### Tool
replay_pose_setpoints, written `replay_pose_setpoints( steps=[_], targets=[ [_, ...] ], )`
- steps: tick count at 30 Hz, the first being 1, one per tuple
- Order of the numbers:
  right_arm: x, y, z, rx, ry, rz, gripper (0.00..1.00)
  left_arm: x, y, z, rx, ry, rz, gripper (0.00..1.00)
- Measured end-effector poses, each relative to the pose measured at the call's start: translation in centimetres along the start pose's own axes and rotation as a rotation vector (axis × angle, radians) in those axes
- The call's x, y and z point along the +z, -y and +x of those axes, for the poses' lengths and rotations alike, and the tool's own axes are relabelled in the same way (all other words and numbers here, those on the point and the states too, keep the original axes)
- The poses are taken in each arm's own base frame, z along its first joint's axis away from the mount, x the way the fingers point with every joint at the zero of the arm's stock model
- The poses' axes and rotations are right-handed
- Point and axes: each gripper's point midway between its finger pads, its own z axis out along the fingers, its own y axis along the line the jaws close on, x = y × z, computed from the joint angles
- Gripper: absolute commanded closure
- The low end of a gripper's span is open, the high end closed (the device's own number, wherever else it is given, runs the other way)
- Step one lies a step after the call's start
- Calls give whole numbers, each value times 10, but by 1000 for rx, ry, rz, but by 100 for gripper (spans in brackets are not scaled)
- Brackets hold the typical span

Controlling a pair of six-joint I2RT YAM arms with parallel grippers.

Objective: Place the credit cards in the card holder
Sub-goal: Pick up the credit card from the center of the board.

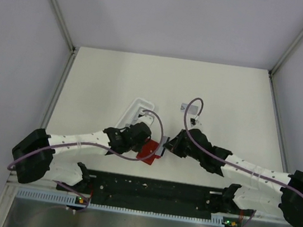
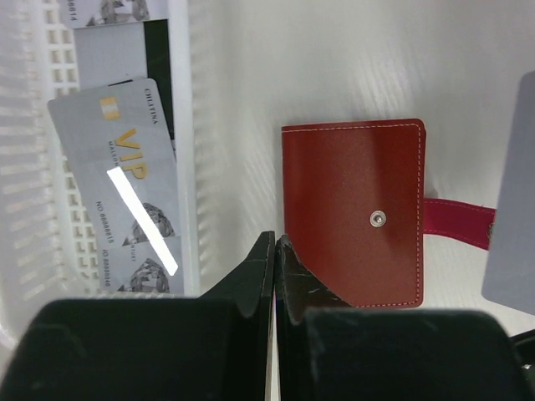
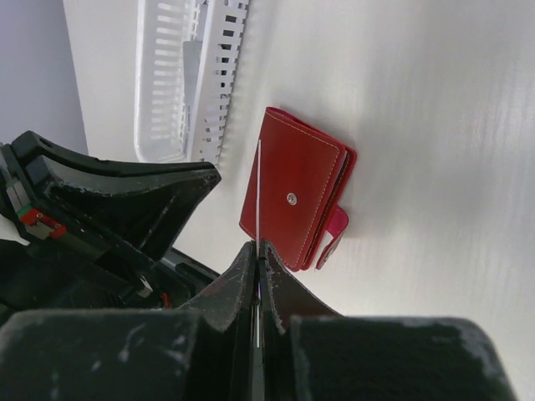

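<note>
The red card holder (image 2: 355,217) lies closed on the table with its snap up and its pink clasp tab (image 2: 456,221) sticking out; it also shows in the top view (image 1: 147,151) and the right wrist view (image 3: 297,196). My right gripper (image 3: 261,251) is shut on a grey credit card (image 3: 258,192), seen edge-on, held upright just above the holder's right edge. The same card shows in the left wrist view (image 2: 512,200). My left gripper (image 2: 275,242) is shut and empty, right beside the holder's near-left corner. More grey cards (image 2: 125,192) lie in the white tray.
The long white slotted tray (image 1: 137,108) lies just behind the left gripper and also shows in the right wrist view (image 3: 163,75). A small grey card-like piece (image 1: 185,106) lies on the table behind the right gripper. Both grippers (image 1: 156,142) are close together over the holder.
</note>
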Motion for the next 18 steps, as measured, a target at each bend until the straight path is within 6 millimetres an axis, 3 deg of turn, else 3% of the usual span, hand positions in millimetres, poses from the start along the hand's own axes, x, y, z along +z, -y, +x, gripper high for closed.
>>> replay_pose_setpoints(
  steps=[10, 18],
  targets=[
    [17, 30, 18, 26, -70, 143, 100, 20, 10, 20, 15, -84, 22, 100],
    [20, 35, 22, 30, -93, 186, 100, 20, 5, 25, -19, -99, -6, 100]
  ],
)
